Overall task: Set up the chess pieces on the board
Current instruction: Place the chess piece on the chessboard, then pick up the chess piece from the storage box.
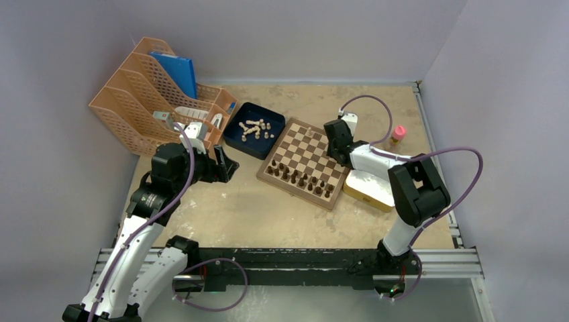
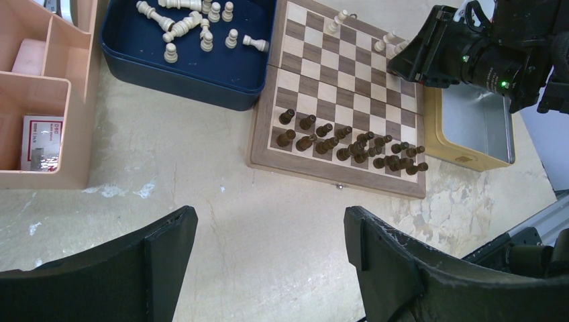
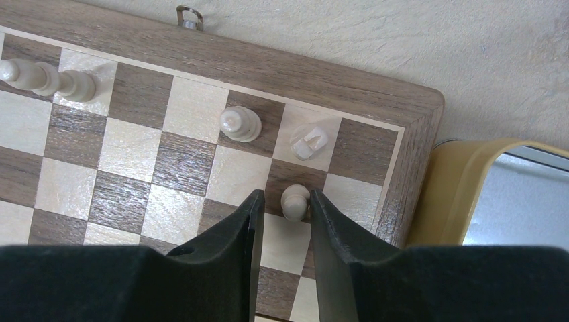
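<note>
Nearest the arms, the left gripper [image 2: 268,221] hovers over the table [image 2: 168,174], its fingers spread wide and empty; on the board [image 2: 302,171] the dark pieces [image 2: 349,144] crowd the two near rows, so that side looks done; at the far right corner the right gripper [image 3: 287,201] has its fingers set narrowly either side of a standing pawn [image 3: 295,200], though whether they squeeze it cannot be told; a few others stand nearby; most light chess pieces [image 2: 184,27] lie in the blue tray [image 2: 201,90] beyond, so the light side looks barely begun.
</note>
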`<move>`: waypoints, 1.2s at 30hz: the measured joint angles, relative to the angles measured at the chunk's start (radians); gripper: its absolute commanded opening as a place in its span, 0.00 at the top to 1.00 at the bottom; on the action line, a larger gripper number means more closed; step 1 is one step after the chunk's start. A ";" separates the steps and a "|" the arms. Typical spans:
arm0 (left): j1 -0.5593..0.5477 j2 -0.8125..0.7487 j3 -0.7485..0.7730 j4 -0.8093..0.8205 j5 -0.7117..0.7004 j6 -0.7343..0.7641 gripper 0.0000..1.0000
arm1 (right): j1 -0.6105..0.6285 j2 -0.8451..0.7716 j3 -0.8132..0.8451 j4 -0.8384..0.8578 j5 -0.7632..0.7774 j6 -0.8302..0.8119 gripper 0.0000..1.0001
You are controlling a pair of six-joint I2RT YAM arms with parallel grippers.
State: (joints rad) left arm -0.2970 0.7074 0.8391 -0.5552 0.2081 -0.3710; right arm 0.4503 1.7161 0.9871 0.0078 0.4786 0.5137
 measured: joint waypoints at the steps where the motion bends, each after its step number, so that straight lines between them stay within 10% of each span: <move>1: 0.000 0.000 0.000 0.000 0.000 0.000 0.19 | 0.000 0.000 0.000 0.000 0.000 0.000 0.67; 36: 0.000 -0.010 0.000 0.000 -0.013 0.000 0.19 | 0.028 -0.211 0.161 -0.111 -0.085 -0.019 0.60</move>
State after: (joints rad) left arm -0.2970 0.6971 0.8391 -0.5552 0.1951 -0.3710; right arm 0.4782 1.5051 1.1477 -0.1032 0.3931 0.4946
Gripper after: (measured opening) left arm 0.807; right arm 0.397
